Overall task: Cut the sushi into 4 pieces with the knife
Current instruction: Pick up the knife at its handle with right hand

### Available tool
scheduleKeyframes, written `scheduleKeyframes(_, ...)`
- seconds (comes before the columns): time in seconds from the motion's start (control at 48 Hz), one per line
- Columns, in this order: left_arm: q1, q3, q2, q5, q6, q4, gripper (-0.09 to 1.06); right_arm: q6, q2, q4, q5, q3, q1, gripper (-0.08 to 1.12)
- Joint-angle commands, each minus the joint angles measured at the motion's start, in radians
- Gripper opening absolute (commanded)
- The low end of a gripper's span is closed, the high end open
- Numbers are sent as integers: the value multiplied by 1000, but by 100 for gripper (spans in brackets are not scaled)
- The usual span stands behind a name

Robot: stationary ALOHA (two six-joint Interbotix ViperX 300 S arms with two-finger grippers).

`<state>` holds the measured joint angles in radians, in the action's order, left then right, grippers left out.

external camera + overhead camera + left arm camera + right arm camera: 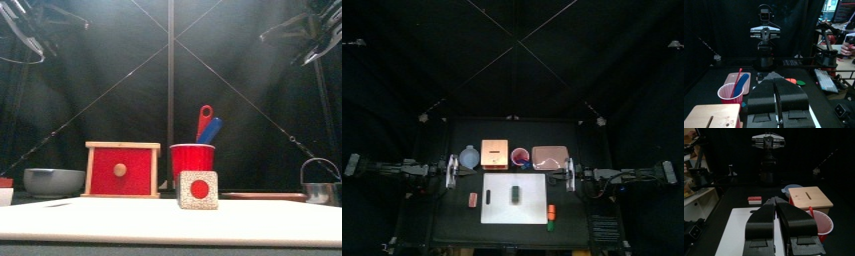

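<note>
left hand (pixel 776 80) closed, empty | right hand (pixel 776 200) closed, empty | blocky sushi roll (pixel 517 191) on flat white board (pixel 502 207)

Robot lab, blk curtain booth (pixel 513 60), 2 arms (pixel 396 168)

Wooden box (pixel 497 156) with red front at back, middle. Blue-grey bowl (pixel 469 157) just beside it, left. Pink tray (pixel 548 156) back right. White board (pixel 509 212) in front of them. Small red toy (pixel 473 200) left of board. Orange toy (pixel 552 211), green toy (pixel 552 225) right of board. Metal pail (pixel 318 190) far right.
</note>
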<state>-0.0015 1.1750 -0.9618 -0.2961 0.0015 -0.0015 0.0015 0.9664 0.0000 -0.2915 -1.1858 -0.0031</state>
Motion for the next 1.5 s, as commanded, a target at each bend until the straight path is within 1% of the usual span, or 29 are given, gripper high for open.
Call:
scheduleKeyframes(0.021,0,-8,54,-72,-3,-2,-7,8,-25,15,2,64,-23,2)
scheduleKeyframes(0.083,-3,-11,81,-103,-2,-2,-2,11,-54,35,23,100,-44,5)
scheduleKeyframes(0.167,-5,-20,124,-138,0,0,1,11,-115,61,91,172,-89,10)
scheduleKeyframes(0.271,-5,-38,172,-150,0,0,1,11,-199,83,207,268,-135,16)
scheduleKeyframes(0.417,-5,-61,232,-149,-3,-2,2,11,-342,109,407,433,-179,29)
scheduleKeyframes(0.542,-6,-66,261,-150,-3,-2,2,8,-433,94,561,549,-195,46)
scheduleKeyframes(0.646,-6,-63,265,-149,-5,-2,2,9,-502,52,687,627,-213,67)
scheduleKeyframes(0.667,-6,-63,265,-149,-5,-2,2,9,-505,51,696,634,-213,69)
scheduleKeyframes(0.688,-6,-63,265,-149,-5,-2,2,9,-522,43,721,650,-216,74)
scheduleKeyframes(0.75,-5,-64,265,-149,-5,-2,2,9,-561,32,765,687,-219,84)
scheduleKeyframes(0.812,-6,-63,265,-149,-5,-2,2,9,-600,29,801,721,-219,90)
scheduleKeyframes(1.104,-5,-57,267,-150,-3,-2,2,-3,-778,-15,1034,879,-232,90)
scheduleKeyframes(1.417,-3,-40,265,-150,-5,-2,2,-11,-893,-132,1210,976,-270,90)
scheduleKeyframes(1.5,-3,-38,267,-150,-5,-2,2,-11,-919,-140,1256,994,-278,90)
